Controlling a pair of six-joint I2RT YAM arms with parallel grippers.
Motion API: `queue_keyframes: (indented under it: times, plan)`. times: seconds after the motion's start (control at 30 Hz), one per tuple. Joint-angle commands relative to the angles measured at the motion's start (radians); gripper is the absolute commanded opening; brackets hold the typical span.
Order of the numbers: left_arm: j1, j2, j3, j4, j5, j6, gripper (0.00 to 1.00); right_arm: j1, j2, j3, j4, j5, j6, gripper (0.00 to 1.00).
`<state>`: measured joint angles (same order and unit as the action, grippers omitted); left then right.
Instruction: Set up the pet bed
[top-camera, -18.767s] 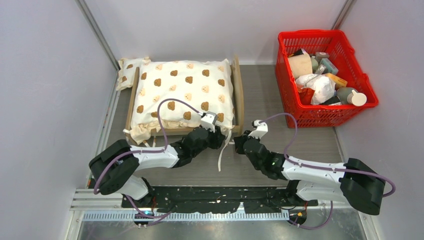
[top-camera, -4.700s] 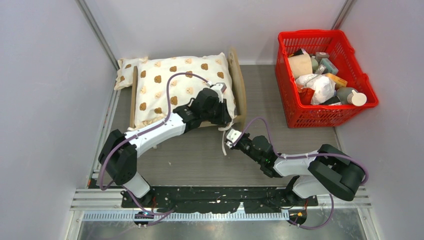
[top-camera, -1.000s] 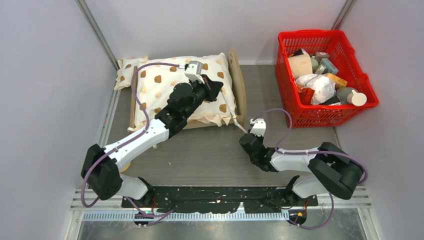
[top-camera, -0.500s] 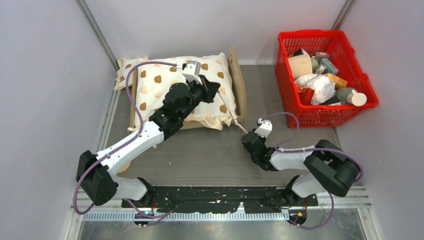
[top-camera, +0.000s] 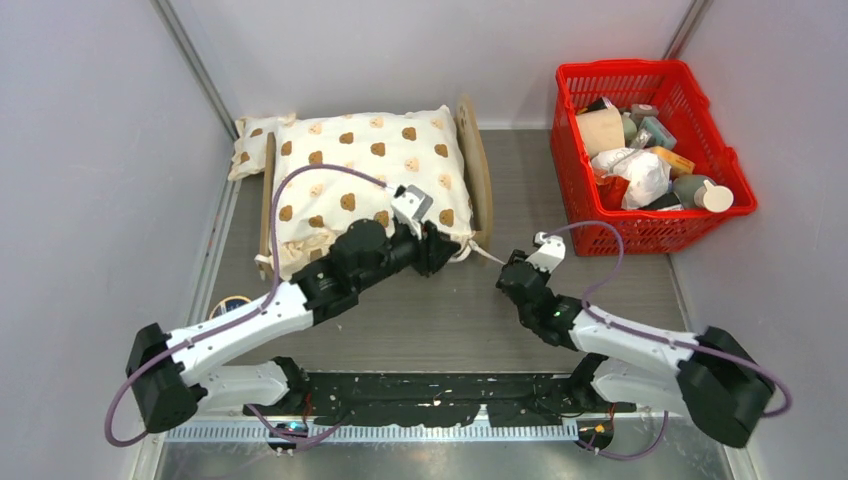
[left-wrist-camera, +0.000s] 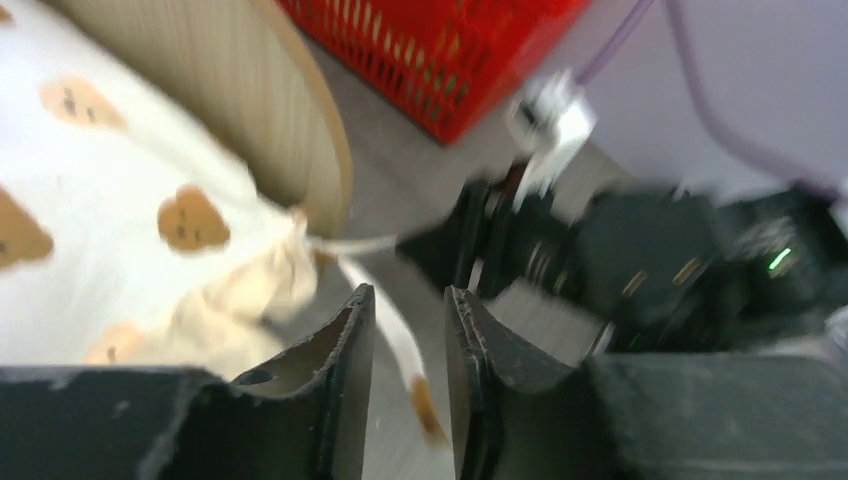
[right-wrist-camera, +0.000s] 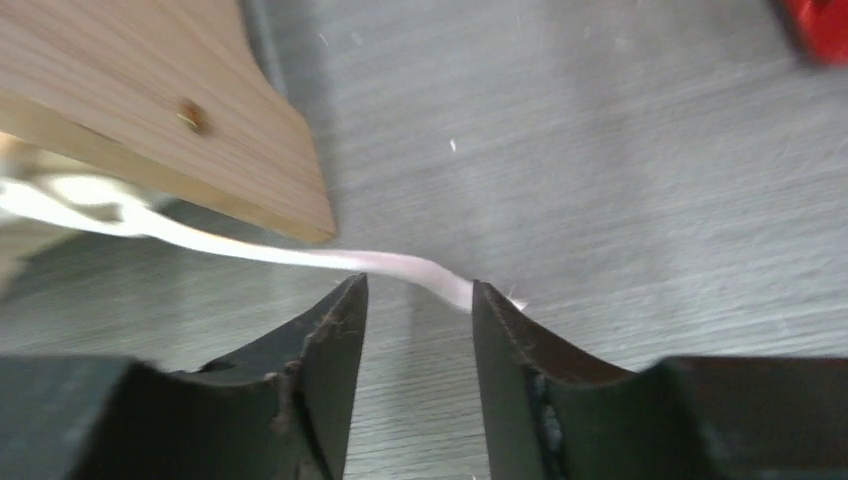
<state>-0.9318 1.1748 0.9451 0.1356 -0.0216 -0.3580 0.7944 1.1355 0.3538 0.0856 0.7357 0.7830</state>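
Grey wood-grain tabletop (top-camera: 430, 320) walled by pale panels (top-camera: 90, 150); left pincer (left-wrist-camera: 408, 295) and right pincer (right-wrist-camera: 415, 290) both stand released.

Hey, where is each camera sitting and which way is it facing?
Top external: behind the arm bases, looking down on the pet bed, cushion and red basket; both arms show.
Left wrist: on the left arm, facing the cushion's corner, basket and right arm; its fingers show.
Right wrist: low over the table, facing a wooden bed corner; its fingers show.
Shared: both wrist views catch the cushion's tie.
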Motion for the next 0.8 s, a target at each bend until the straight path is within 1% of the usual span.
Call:
queue_keyframes:
  times: [0.0, 0.03, 0.07, 0.1, 0.13, 0.17, 0.2, 0.23, 0.27, 0.37, 0.4, 0.47, 0.57, 0.67, 0.77]
  plan:
    - [-0.010, -0.171, -0.107, -0.217, 0.033, 0.056, 0.41, -0.006, -0.204, 0.111, -0.150, 0.054, -0.188, 0.55]
    - [-0.010, -0.213, -0.117, -0.280, -0.023, 0.066, 0.45, -0.006, -0.248, 0.124, -0.155, 0.043, -0.211, 0.56]
    - [-0.009, -0.256, -0.120, -0.345, -0.072, 0.082, 0.49, -0.005, -0.267, 0.143, -0.140, 0.001, -0.265, 0.59]
    - [-0.005, -0.297, -0.119, -0.415, -0.163, 0.089, 0.54, -0.004, -0.293, 0.149, -0.127, -0.025, -0.298, 0.63]
    - [0.008, -0.329, -0.114, -0.479, -0.228, 0.079, 0.60, -0.004, -0.301, 0.161, -0.102, -0.089, -0.351, 0.64]
    - [0.044, -0.356, -0.101, -0.552, -0.260, 0.063, 0.64, -0.003, -0.306, 0.168, -0.077, -0.130, -0.376, 0.67]
    - [0.094, -0.377, -0.090, -0.622, -0.241, 0.057, 0.66, -0.004, -0.304, 0.184, -0.051, -0.201, -0.410, 0.68]
    - [0.140, -0.396, -0.088, -0.654, -0.233, 0.048, 0.66, -0.004, -0.290, 0.193, -0.044, -0.235, -0.414, 0.70]
    - [0.190, -0.415, -0.086, -0.689, -0.254, 0.020, 0.66, -0.002, -0.266, 0.208, -0.025, -0.295, -0.414, 0.71]
    - [0.327, -0.448, -0.075, -0.815, -0.332, -0.078, 0.65, 0.014, -0.201, 0.235, 0.007, -0.343, -0.379, 0.71]
    - [0.362, -0.457, -0.079, -0.847, -0.365, -0.103, 0.65, 0.030, -0.164, 0.236, 0.055, -0.375, -0.389, 0.71]
    - [0.444, -0.475, -0.101, -0.882, -0.406, -0.157, 0.64, 0.059, -0.105, 0.260, 0.097, -0.423, -0.443, 0.72]
    - [0.583, -0.509, -0.173, -0.879, -0.387, -0.220, 0.61, 0.107, -0.032, 0.341, 0.061, -0.408, -0.545, 0.75]
    - [0.666, -0.536, -0.253, -0.856, -0.409, -0.266, 0.62, 0.140, 0.049, 0.390, 0.030, -0.376, -0.556, 0.76]
    - [0.724, -0.565, -0.340, -0.783, -0.357, -0.294, 0.62, 0.169, 0.105, 0.409, 0.054, -0.319, -0.551, 0.76]
